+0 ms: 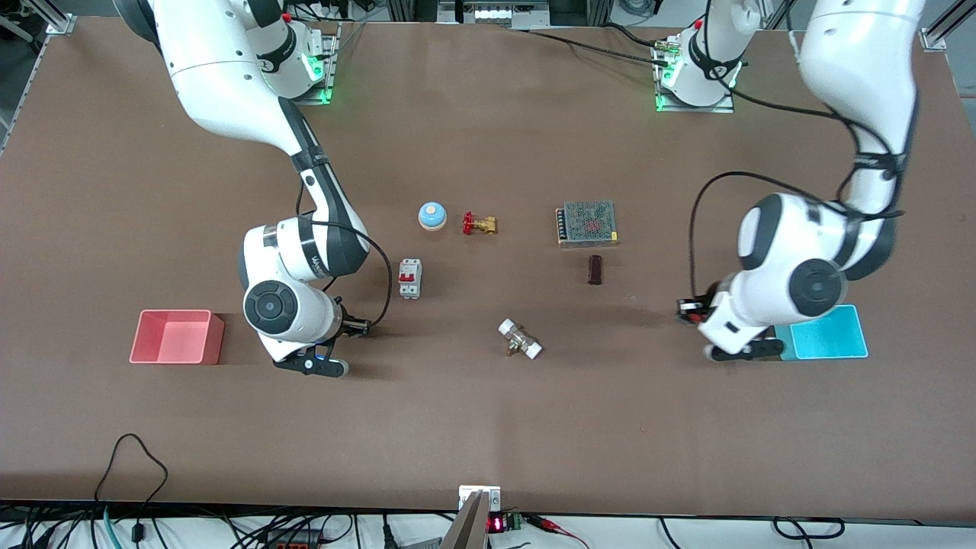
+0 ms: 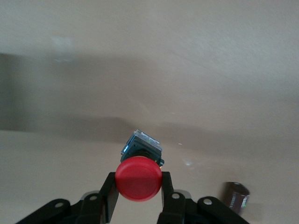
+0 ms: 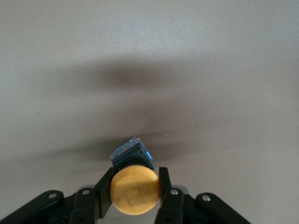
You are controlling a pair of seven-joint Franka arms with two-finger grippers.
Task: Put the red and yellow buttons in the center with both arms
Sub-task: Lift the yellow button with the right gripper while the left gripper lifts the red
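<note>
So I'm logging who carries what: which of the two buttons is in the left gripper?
The red button: its cap sits between the left gripper fingers. The yellow button is clamped in the right gripper.

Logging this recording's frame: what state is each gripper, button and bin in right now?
left gripper: shut on the red button, beside the cyan bin.
red button: held, off the table.
right gripper: shut on the yellow button, between pink bin and circuit breaker.
yellow button: held.
pink bin: empty.
cyan bin: nothing visible inside, partly hidden.
circuit breaker: lying flat.
</note>
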